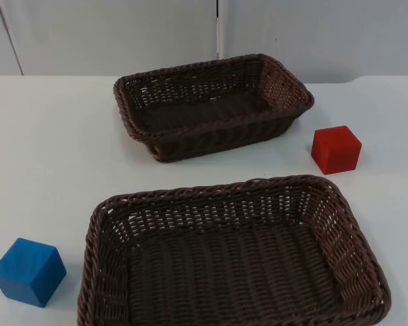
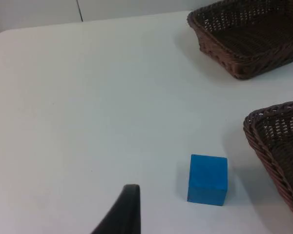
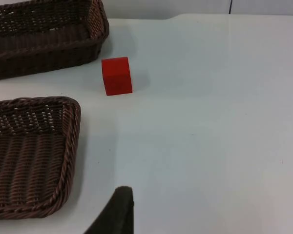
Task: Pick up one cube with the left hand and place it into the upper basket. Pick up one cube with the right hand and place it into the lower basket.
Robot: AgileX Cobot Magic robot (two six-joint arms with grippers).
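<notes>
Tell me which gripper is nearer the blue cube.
Left. The blue cube lies just ahead of the left gripper's fingertip, beside the lower basket. The right gripper looks onto the red cube, across that basket from the blue one.

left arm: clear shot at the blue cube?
Probably yes. The blue cube sits alone on bare table, apart from the lower basket, ahead of the left gripper's fingertip; nothing lies between.
</notes>
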